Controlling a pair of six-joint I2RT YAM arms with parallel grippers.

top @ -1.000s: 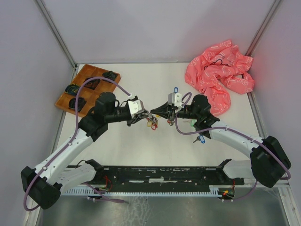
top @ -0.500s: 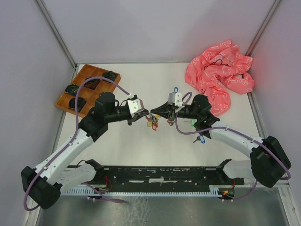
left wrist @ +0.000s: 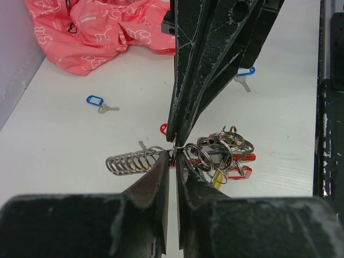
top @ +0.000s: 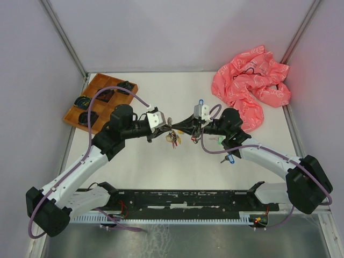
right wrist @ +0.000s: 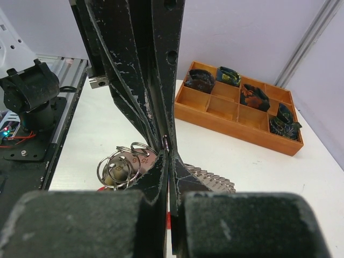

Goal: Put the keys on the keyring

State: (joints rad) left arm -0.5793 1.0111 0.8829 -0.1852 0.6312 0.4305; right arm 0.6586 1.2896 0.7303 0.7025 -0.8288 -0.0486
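My left gripper (top: pixel 167 129) and right gripper (top: pixel 176 128) meet tip to tip above the middle of the table. Both are shut on one thin ring of the keyring (top: pixel 173 138), a silvery cluster of rings with red pieces that hangs just under the tips. In the left wrist view my left gripper (left wrist: pixel 173 156) pinches the ring beside the cluster (left wrist: pixel 226 151) and a coiled spring (left wrist: pixel 131 160). In the right wrist view my right gripper (right wrist: pixel 168 153) holds the same ring. Loose keys with blue tags lie behind (top: pixel 201 101) and to the right (top: pixel 230 159).
A wooden tray (top: pixel 80 115) with dark coiled items stands at the back left. A crumpled pink cloth (top: pixel 250 86) lies at the back right. A green tag (top: pixel 219 141) shows under the right arm.
My left gripper has closed, and the tips of both grippers still meet. The keyring cluster has shifted slightly with them.
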